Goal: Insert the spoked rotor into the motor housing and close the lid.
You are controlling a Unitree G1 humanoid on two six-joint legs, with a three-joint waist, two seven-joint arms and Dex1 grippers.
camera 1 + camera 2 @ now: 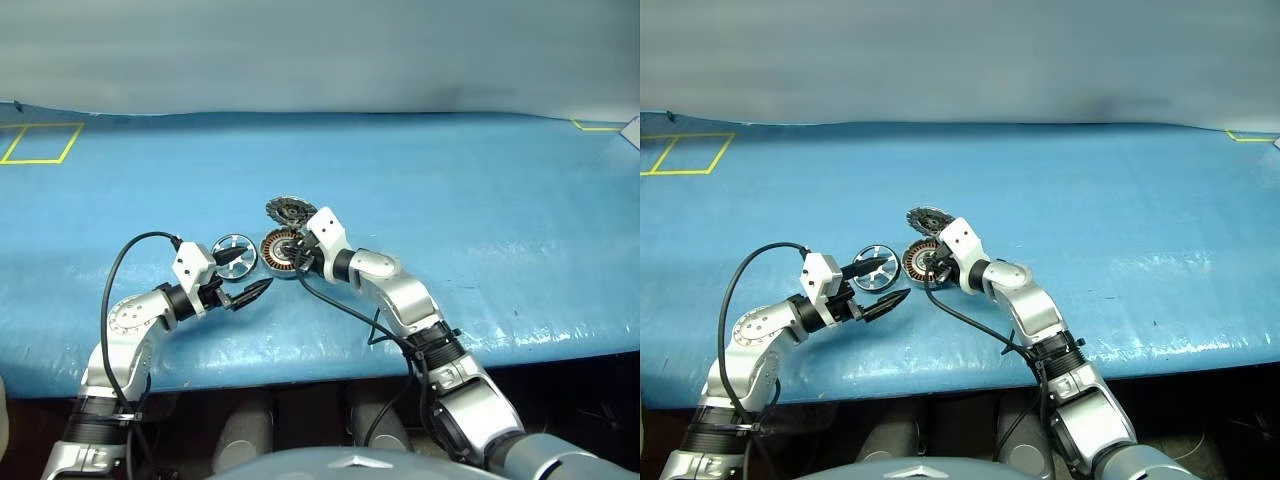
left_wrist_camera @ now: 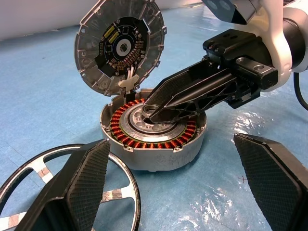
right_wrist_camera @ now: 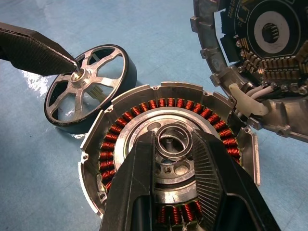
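The motor housing [image 3: 144, 106], a silver puck with copper windings, lies on the blue table in front of me. Its lid [image 2: 120, 45] stands tilted up at the housing's far rim, its inner face with the circuit board showing. My right gripper [image 3: 175, 139] reaches down into the housing, shut on the raised ring of the centre hub. The spoked rotor [image 1: 235, 252] lies flat on the table just left of the housing. My left gripper [image 1: 245, 275] is open beside it, with one fingertip [image 3: 72, 67] over the rotor's hub and the other finger off to the near side.
The blue table cover [image 1: 480, 230] stretches wide on all sides. A yellow tape rectangle [image 1: 40, 143] marks the far left and a yellow corner [image 1: 595, 126] the far right. The table's front edge [image 1: 300, 375] runs close below both arms. Black cables [image 1: 115, 280] loop from each wrist.
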